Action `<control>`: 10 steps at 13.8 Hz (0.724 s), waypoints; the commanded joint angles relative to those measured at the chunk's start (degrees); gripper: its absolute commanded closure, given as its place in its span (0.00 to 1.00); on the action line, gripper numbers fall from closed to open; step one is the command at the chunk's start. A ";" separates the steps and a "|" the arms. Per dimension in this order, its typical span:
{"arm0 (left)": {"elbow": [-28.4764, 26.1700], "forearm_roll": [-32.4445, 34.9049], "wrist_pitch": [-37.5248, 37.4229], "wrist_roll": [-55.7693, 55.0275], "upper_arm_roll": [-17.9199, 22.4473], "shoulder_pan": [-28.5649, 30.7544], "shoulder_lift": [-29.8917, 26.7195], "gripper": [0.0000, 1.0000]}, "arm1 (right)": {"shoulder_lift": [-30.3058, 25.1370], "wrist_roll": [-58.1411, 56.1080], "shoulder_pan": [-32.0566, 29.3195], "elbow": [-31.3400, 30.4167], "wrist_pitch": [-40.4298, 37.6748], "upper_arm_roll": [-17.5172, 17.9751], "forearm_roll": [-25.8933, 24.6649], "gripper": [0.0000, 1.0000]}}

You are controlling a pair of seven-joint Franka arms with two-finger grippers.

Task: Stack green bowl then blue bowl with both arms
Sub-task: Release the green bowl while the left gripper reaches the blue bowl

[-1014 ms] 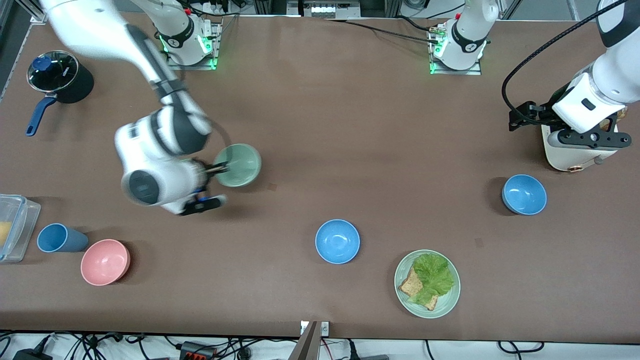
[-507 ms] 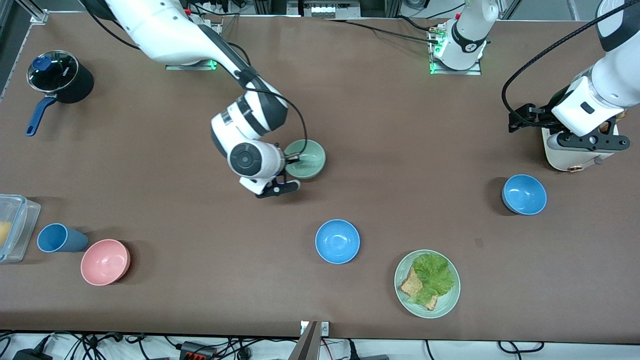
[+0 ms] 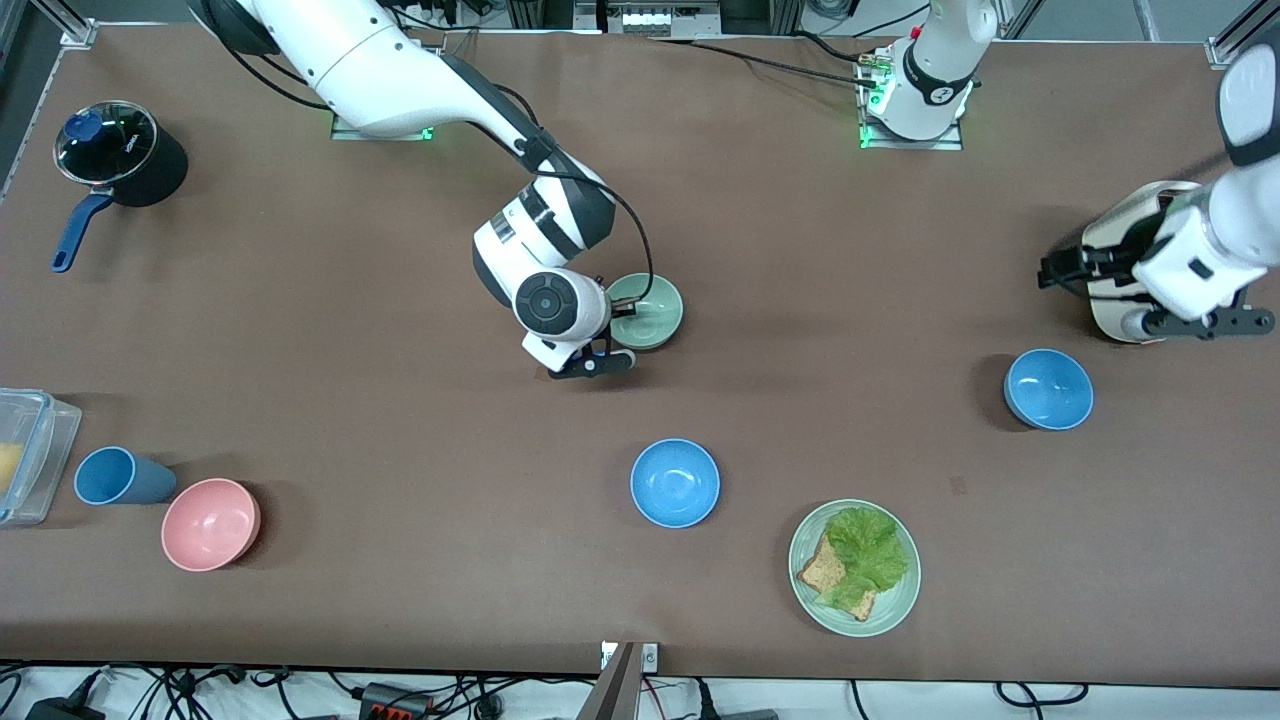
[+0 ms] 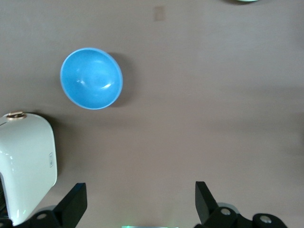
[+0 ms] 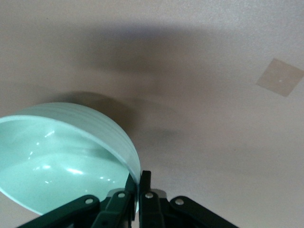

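My right gripper [image 3: 619, 328] is shut on the rim of the green bowl [image 3: 650, 308] and holds it tilted a little above the table's middle. In the right wrist view the bowl [image 5: 61, 156] fills one corner, its rim pinched at the right gripper [image 5: 138, 179]. One blue bowl [image 3: 675, 483] sits nearer the front camera than the green bowl. The other blue bowl [image 3: 1048, 389] sits toward the left arm's end and shows in the left wrist view [image 4: 91, 78]. My left gripper [image 3: 1062, 268] is open and empty [image 4: 137, 206], up over the table beside a white appliance.
A white appliance [image 3: 1112, 228] stands at the left arm's end, also in the left wrist view [image 4: 26, 164]. A pale-green plate [image 3: 898, 610] holds bread and lettuce near the front edge. A pink bowl [image 3: 210, 523], blue cup [image 3: 120, 476], clear container [image 3: 25, 455] and black pot [image 3: 120, 150] are at the right arm's end.
My right arm has carried the green bowl from the right arm's end to the table's middle. My left gripper has shifted a little toward the nearby blue bowl.
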 commanded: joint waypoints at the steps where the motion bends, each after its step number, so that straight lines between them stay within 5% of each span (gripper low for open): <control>1: 3.10 3.06 0.58 1.65 -0.26 1.92 5.65 0.00 | 0.78 1.18 0.38 1.03 -0.75 -0.42 0.42 0.79; 2: 2.58 3.95 2.94 1.91 -0.34 3.32 7.58 0.00 | 0.78 1.18 0.38 1.03 -0.75 -0.42 0.60 0.56; 3: 2.14 4.04 5.66 3.40 -0.34 4.90 9.26 0.00 | 0.52 1.44 0.21 1.21 -0.84 -0.42 0.69 0.01; 7: -5.66 6.32 23.13 8.41 -0.26 7.29 12.96 0.00 | -2.55 6.62 -1.28 4.53 -2.85 -0.51 1.21 0.00; 10: -7.53 6.42 28.17 16.55 -0.26 10.62 15.33 0.00 | -8.61 6.80 -4.52 9.10 -14.35 -2.09 0.51 0.00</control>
